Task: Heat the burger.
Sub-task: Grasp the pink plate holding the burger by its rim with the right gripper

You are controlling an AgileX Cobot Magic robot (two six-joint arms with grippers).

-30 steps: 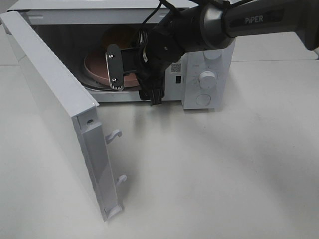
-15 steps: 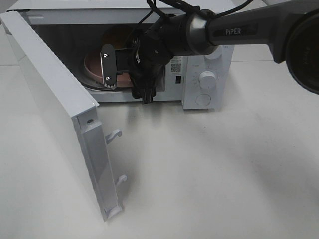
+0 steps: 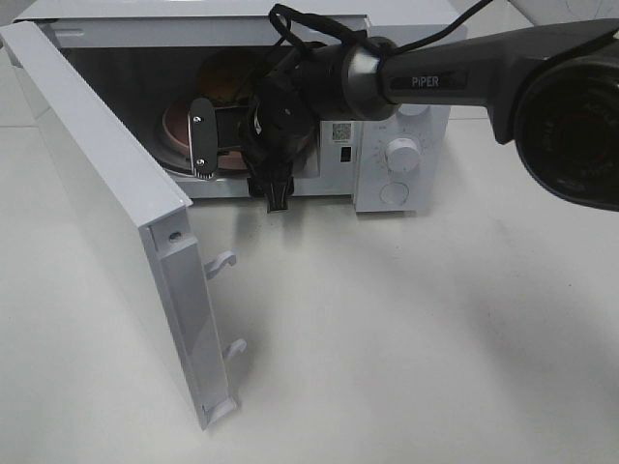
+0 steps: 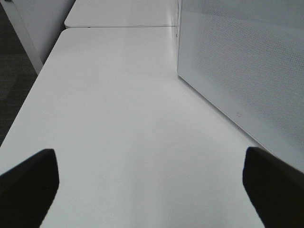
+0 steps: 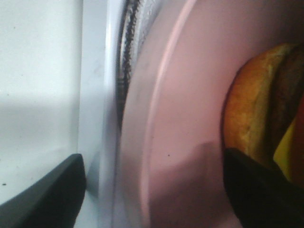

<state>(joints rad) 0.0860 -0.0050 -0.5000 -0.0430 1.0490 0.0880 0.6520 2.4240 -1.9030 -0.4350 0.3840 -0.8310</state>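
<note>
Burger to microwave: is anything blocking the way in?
Nothing visible does. The microwave door is swung wide open, and the burger already sits on the pink plate inside, with the right gripper open at the plate's rim.

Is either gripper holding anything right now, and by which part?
Nothing is held. The right gripper is open at the rim of the flat pink round plate carrying the domed golden-brown burger; the left gripper is open over the white table.

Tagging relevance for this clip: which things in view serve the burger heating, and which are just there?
In use: burger, pink plate, microwave, its open door, right end effector.
Idle: left end effector, table.
</note>
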